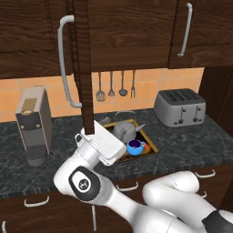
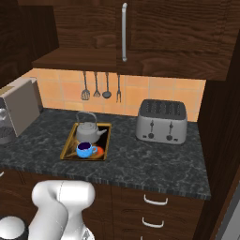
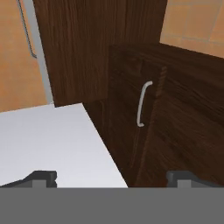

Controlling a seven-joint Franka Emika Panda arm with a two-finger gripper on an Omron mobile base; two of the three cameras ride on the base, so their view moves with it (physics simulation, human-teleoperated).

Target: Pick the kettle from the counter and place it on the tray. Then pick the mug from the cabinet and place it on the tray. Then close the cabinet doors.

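Observation:
The grey kettle (image 1: 124, 130) (image 2: 89, 130) and the small blue mug (image 1: 134, 146) (image 2: 85, 150) both stand on the gold-rimmed tray (image 1: 153, 146) (image 2: 106, 140) on the dark counter (image 1: 191, 145) (image 2: 150, 161). One cabinet door (image 1: 84, 63) stands swung out, edge-on to the left base view, its long curved handle (image 1: 63, 59) on its left face. My gripper (image 1: 91, 134) (image 3: 111, 178) sits just under that door's lower end, pointing up at it, open with nothing between its fingertips (image 3: 41, 177). The hand view looks along the dark door panel (image 3: 87, 52).
A silver toaster (image 1: 179, 107) (image 2: 161, 121) stands right of the tray, a coffee machine (image 1: 34, 123) (image 2: 16, 110) at the left. Utensils (image 1: 111, 86) (image 2: 96, 86) hang on the tiled wall. The right-hand cabinet door (image 1: 200, 32) is shut.

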